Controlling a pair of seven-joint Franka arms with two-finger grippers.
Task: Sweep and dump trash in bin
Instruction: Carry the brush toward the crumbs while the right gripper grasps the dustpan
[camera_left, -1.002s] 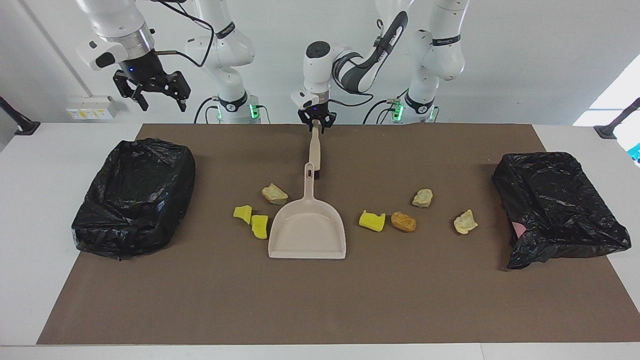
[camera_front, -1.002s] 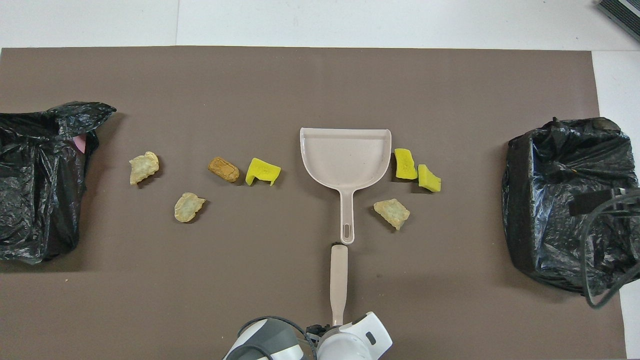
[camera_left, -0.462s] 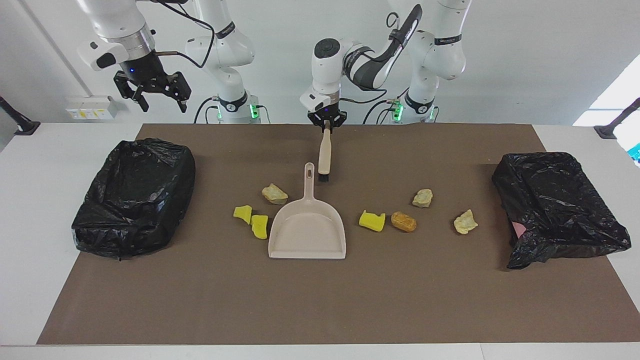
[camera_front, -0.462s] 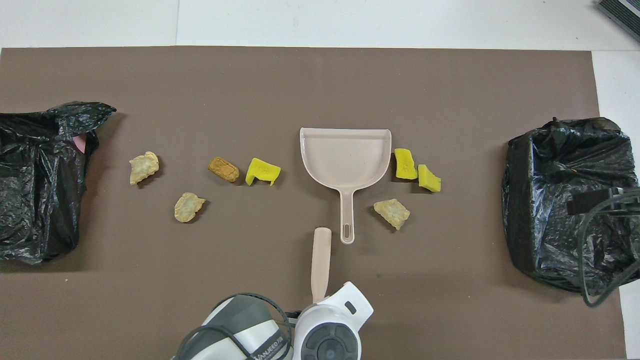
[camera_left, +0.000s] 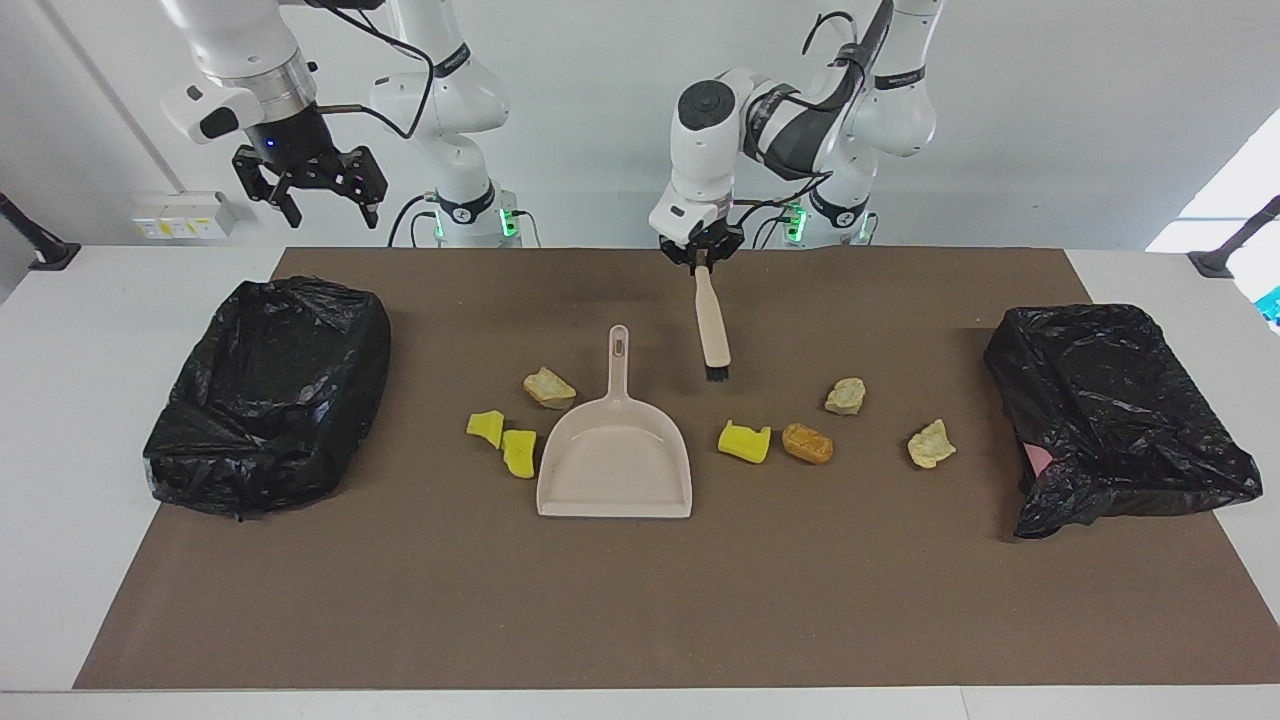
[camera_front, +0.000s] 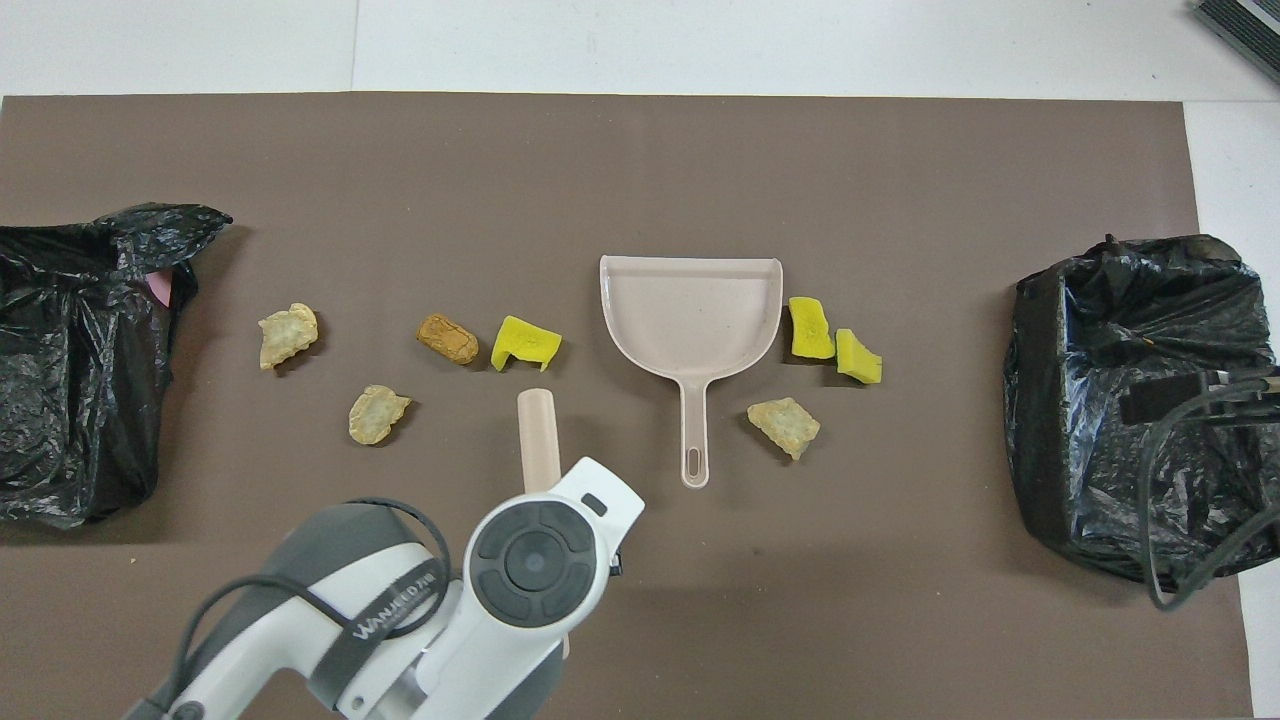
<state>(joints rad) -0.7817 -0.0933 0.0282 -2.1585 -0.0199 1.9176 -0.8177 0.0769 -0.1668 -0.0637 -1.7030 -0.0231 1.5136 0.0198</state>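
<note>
1. One brown mat (camera_left: 640, 600) covers the bench.
2. Two black-bagged bins (camera_left: 270, 390) (camera_left: 1110, 415) sit at its ends.
3. One beige dustpan (camera_left: 615, 470) lies mid-mat.
4. One brush (camera_left: 712, 330) hangs over the mat, the left gripper's (camera_left: 703, 262) fingers clamped on its handle; the right gripper (camera_left: 312, 190) waits raised, fingers apart.
5. Seven trash lumps (camera_left: 745, 441) flank the dustpan: three yellow, three pale beige, one orange-brown, foam-like and ragged.
</note>
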